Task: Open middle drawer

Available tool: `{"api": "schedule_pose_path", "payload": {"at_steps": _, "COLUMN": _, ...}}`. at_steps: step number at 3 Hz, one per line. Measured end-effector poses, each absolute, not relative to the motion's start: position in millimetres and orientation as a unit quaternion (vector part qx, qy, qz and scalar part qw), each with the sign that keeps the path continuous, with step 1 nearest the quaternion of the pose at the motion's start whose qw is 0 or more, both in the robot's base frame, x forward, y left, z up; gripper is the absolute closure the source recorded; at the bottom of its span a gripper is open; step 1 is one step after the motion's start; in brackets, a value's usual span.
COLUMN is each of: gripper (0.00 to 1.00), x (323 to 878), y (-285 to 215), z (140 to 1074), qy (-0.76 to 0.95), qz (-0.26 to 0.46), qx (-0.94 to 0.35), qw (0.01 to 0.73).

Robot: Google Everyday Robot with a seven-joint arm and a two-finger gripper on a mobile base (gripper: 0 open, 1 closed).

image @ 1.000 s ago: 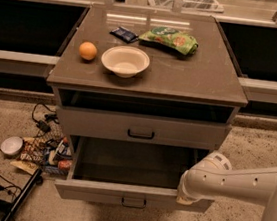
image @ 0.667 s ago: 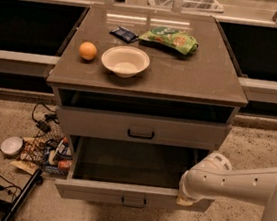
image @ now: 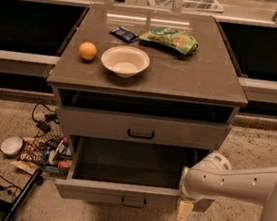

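Left: floor clutter (image: 48, 149) beside the cabinet. Centre: middle drawer (image: 98, 190) pulled well out, tray exposed; we judge the opening all but done. Right: gripper (image: 184, 212) at the drawer front's right end. It has let go.

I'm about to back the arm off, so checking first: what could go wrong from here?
1. The gripper is at the right front corner of the middle drawer. A careless retreat could snag the front and shove it shut.
2. The drawer looks pulled far out, so pulling more may overrun its slides.
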State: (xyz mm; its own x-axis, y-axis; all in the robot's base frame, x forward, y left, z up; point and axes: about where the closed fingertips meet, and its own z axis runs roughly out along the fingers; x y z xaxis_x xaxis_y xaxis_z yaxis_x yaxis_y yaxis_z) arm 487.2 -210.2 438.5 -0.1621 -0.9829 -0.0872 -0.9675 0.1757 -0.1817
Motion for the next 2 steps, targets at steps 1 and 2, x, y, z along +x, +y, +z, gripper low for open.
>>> {"api": "schedule_pose_path", "payload": {"at_steps": 1, "gripper": 0.17, "x": 468.4, "y": -211.7, "z": 423.3, "qy": 0.773, "qz": -0.027, "qx": -0.63, "qw": 0.068}}
{"api": "schedule_pose_path", "payload": {"at_steps": 2, "gripper": 0.41, "x": 442.9, "y": -207.1, "z": 422.2, "qy": 0.776, "qz": -0.025, "qx": -0.628, "qw": 0.043}}
